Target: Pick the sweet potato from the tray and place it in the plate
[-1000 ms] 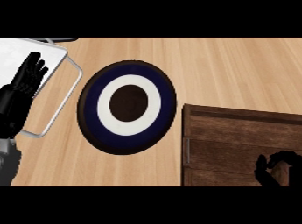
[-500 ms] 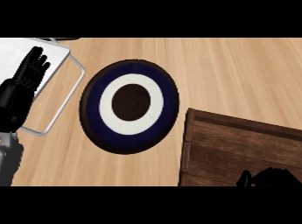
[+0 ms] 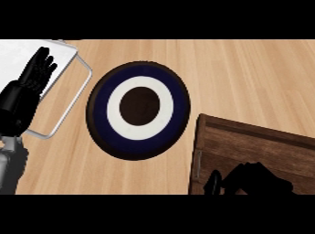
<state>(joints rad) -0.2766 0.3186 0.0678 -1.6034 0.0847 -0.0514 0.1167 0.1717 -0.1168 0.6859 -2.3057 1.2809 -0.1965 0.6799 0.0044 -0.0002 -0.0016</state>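
No sight of the sweet potato anywhere. Most likely in the wooden tray at the lower right, under the right hand, a dark shape low over the tray's bare floor at the bottom edge. Impossible to say whether open, closed, or already round something.

Resting at the upper left: the left hand, fingers straight and pointing up, over a white sheet with a metal rim, holding nothing.

Between the two, on the wooden counter: the navy plate with its white ring and dark centre, just beside the tray's left wall, nothing in it.

As for handling, judged from the kind of thing alone: probably stiff and solid, fairly heavy for its bulk, with dull, rough skin unlikely to slip, and not fragile. Likely to roll on its rounded belly if nudged. Best taken at the thick middle, thumb on one side and fingers on the other, across the long axis rather than at a tapered tip.

Direction and long axis: cannot tell from this view. Worth confirming before closing, then turning the wrist to cross it. For the set-down, best laid flat over the plate's dark centre, well inside the rim.
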